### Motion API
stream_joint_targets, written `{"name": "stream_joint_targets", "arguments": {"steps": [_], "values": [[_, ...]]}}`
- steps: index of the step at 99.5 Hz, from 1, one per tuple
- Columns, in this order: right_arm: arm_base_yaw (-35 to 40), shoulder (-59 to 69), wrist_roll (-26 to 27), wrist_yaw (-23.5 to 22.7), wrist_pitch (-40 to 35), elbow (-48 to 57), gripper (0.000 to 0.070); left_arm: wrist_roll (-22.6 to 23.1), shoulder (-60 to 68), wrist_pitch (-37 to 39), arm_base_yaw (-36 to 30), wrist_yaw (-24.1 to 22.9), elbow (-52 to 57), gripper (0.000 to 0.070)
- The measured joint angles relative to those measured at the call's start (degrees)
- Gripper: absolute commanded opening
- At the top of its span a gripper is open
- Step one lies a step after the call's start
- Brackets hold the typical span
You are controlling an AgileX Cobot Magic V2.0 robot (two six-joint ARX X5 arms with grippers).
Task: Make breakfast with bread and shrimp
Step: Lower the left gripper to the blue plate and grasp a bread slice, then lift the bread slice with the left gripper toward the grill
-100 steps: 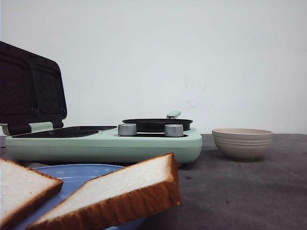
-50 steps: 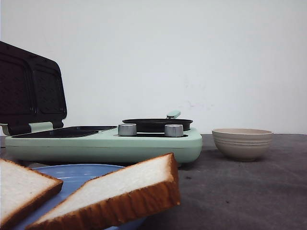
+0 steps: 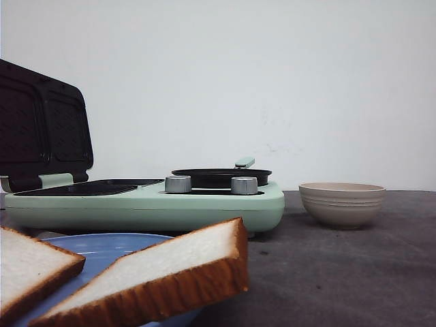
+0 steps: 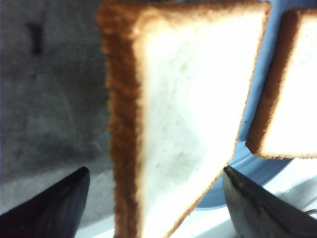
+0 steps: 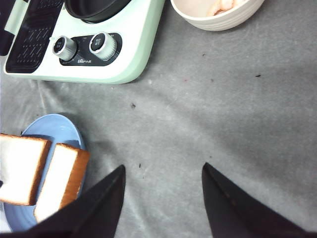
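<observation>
The grey bench (image 5: pixel 237 114) carries everything here. Biggest on it is one mint-green cooker (image 3: pixel 146 204), its dark ribbed lid (image 3: pixel 41 129) standing open at the left end, a flat grill plate (image 3: pixel 92 187) below the lid, and one black pan (image 3: pixel 221 176) sitting on the right end. Two silver knobs (image 3: pixel 178 184) face the front, side by side.

Nearer the front lies one blue plate (image 5: pixel 59 130) with two bread slices on it: one slice (image 3: pixel 160 276) leans tilted with its crust edge showing, overhanging the plate's rim, and the other (image 3: pixel 30 269) lies just beside it, to the left.

To the right of the cooker stands one beige ribbed bowl (image 3: pixel 343 203), apart from it. The right wrist view shows pale pinkish shrimp (image 5: pixel 223 5) in the bowl, too cut off to count.

The left claw (image 4: pixel 153 196) is spread wide, its two dark fingers (image 4: pixel 49 198) on either side of the tilted slice, not clearly touching it. The right claw (image 5: pixel 163 198) hangs open over bare bench, gripping nothing.
</observation>
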Motion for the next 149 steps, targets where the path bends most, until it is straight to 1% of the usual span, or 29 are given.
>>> {"name": "stream_joint_targets", "arguments": {"steps": [15,20,23,32,44,55,89,113,137,149], "values": [[0.0,0.0,0.0,0.0,0.0,0.0,0.0302,0.0,1.1,1.7,-1.3,0.0,0.0,0.0474],[0.0,0.0,0.0,0.0,0.0,0.0,0.0301,0.0,1.1,2.0,-1.5,0.0,0.0,0.0464],[0.0,0.0,0.0,0.0,0.0,0.0,0.0302,0.0,1.1,2.0,-1.7,0.0,0.0,0.0447],[0.0,0.0,0.0,0.0,0.0,0.0,0.0301,0.1,1.1,2.0,-1.7,0.0,0.0,0.0309],[0.0,0.0,0.0,0.0,0.0,0.0,0.0301,0.2,1.1,2.0,-1.7,0.0,0.0,0.0167],[0.0,0.0,0.0,0.0,0.0,0.0,0.0301,0.3,1.1,2.0,-1.7,0.4,0.0,0.0003],[0.0,0.0,0.0,0.0,0.0,0.0,0.0301,0.3,0.8,0.2,-1.7,0.4,1.8,0.0002],[0.0,0.0,0.0,-0.5,-0.6,0.0,0.0301,0.3,-4.1,0.3,-1.7,0.3,4.3,0.0002],[0.0,0.0,0.0,-0.9,-0.6,0.0,0.0301,0.3,-5.3,0.2,-1.7,-0.8,5.5,0.0002],[0.0,0.0,0.0,-0.9,-0.6,0.0,0.0301,0.3,-5.3,0.0,-1.7,-2.2,5.5,0.0002]]}}
